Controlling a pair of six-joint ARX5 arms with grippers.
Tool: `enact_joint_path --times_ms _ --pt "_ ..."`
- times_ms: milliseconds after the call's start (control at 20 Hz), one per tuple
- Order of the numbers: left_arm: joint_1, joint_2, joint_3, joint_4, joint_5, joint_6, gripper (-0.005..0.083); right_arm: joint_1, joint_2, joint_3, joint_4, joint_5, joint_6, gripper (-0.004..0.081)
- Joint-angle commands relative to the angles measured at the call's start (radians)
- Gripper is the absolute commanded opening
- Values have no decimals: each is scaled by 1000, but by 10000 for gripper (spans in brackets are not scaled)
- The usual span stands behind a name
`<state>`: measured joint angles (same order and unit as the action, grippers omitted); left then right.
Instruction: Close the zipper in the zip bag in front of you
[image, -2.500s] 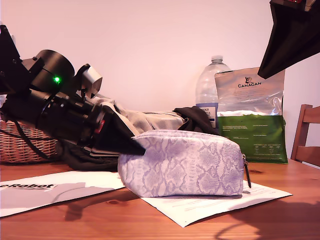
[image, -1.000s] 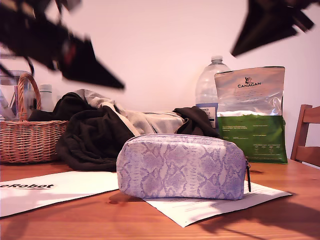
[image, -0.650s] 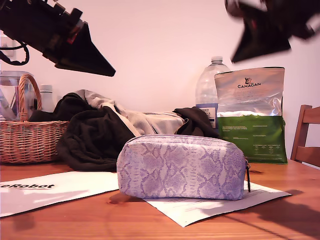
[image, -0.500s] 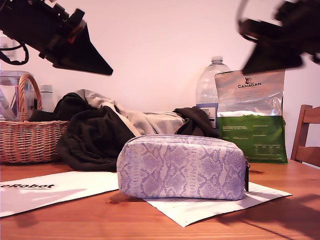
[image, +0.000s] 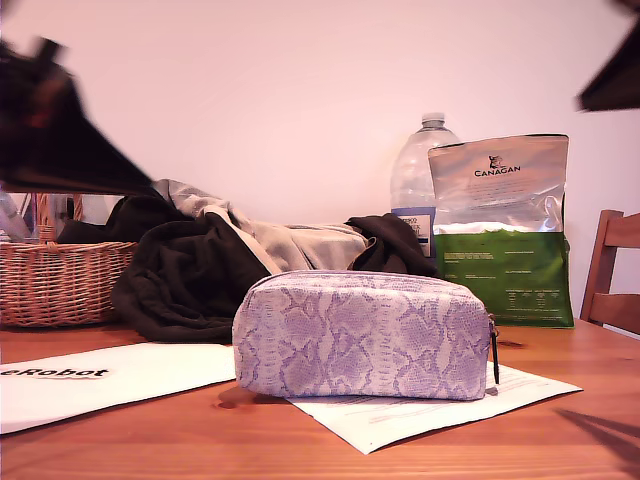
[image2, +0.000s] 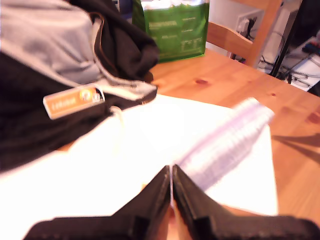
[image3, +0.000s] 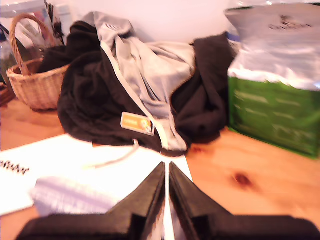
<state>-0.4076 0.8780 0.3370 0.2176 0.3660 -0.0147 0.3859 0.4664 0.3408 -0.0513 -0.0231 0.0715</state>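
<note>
Exterior view, zip bag (image: 363, 335) unobstructed, clothing heap (image: 230, 255) behind, claws seemingly raised.

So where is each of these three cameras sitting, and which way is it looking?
Exterior view: low at table height, facing the lilac snakeskin-print pouch; blurred arms at both upper corners.
First wrist view: rides my first gripper, jaws together, looking down at the pouch.
Second wrist view: rides my second gripper, jaws together, facing the black clothing heap.
All three show the green-and-silver foil bag.

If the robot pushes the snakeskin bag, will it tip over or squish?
The zip bag probably won't tip: it sits low and wide. Its rounded, soft-looking sides would likely dent. It rests partly on a paper sheet, so it may slide.
</note>
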Motion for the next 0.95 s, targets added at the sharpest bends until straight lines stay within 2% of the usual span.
enact_joint_path --times_ms 0,150,300,900 --pt "3 -84 -4 -25 -2 -12 -23 2 -110 -16 -82 -29 12 -13" --pt "3 -198 -4 -141 -3 -13 -23 16 -253 -3 -188 -49 86 -13" --pt "3 -264 -4 -257 -5 -12 -23 15 -322 0 -264 -45 86 -13" --pt "3 -276 -4 -439 -5 -12 -23 15 -328 0 -596 -44 86 -13"
